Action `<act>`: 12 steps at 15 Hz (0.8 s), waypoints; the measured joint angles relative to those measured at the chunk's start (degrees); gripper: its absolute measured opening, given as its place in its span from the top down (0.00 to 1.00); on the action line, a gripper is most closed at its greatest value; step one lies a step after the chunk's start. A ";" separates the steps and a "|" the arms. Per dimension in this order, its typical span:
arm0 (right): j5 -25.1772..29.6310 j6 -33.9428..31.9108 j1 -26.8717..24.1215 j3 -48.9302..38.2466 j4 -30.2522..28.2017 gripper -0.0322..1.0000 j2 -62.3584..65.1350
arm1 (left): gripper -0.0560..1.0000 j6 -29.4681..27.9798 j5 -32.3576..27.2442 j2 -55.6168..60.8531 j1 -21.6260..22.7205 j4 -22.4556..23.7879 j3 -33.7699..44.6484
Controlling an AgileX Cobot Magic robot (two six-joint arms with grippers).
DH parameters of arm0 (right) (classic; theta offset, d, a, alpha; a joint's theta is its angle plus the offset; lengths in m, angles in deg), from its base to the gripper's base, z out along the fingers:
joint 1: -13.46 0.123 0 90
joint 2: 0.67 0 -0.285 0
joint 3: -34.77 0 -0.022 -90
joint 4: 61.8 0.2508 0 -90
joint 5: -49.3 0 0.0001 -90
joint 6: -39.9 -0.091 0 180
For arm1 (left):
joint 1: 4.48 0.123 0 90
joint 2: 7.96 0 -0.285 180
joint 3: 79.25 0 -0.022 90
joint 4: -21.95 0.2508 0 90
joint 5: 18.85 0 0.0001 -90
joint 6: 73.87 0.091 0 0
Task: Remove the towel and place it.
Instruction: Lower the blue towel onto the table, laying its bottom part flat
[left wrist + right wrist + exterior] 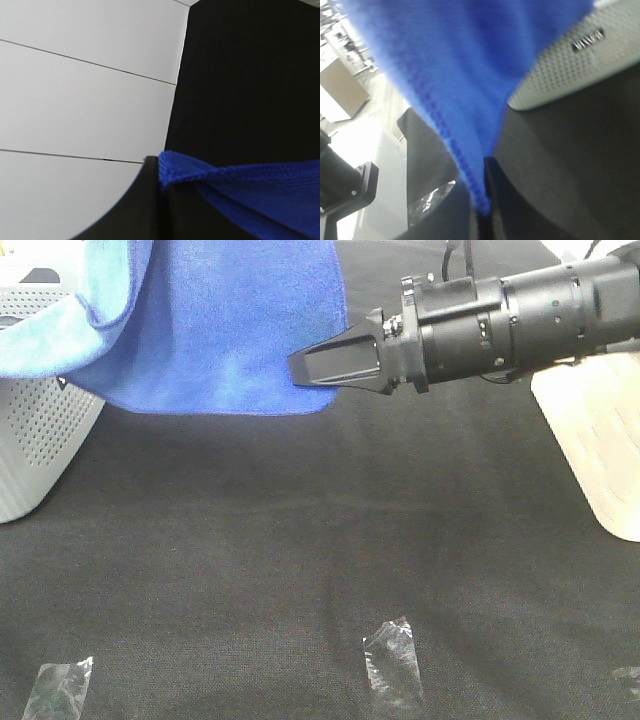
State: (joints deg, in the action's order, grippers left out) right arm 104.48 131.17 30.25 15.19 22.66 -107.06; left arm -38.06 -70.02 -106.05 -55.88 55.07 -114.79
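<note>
Nearest, along the bottom of the high view, crinkled clear tape patches [392, 662] lie on the black cloth table [300, 540]. Above them, at upper middle, my right gripper [298, 368] is pressed together on the lower right edge of the towel [230, 330], which spreads across the upper left, and my left gripper [161, 185] pinches another corner of it. Farthest, the grey perforated basket [40, 430] at far left carries raised lettering [587, 41] too blurred for me to read.

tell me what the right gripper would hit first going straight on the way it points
The towel it pinches: the right gripper points leftward in the high view, into the hanging cloth. Beyond, probably the grey basket; depth is unclear.
</note>
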 joint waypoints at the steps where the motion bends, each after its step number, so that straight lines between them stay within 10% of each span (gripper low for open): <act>1: -1.78 -5.61 0.00 1.78 -3.50 0.94 0.29 | 0.95 -2.52 -0.34 -0.11 0.00 0.00 0.00; 5: -8.82 -30.14 0.00 11.12 -26.87 0.94 4.35 | 0.95 -5.61 -0.52 -1.49 0.52 0.06 0.00; 9: -4.70 -59.42 0.00 27.16 -59.07 0.94 6.07 | 0.95 -12.15 2.35 -3.09 6.53 0.00 0.00; 12: -3.78 -68.01 0.00 39.65 -73.28 0.94 5.56 | 0.95 -17.02 9.57 -4.01 11.40 -0.57 0.00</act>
State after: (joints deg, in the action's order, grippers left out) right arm 100.70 63.16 30.25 54.84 -50.62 -101.50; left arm -55.08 -60.45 -110.06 -44.48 54.49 -114.79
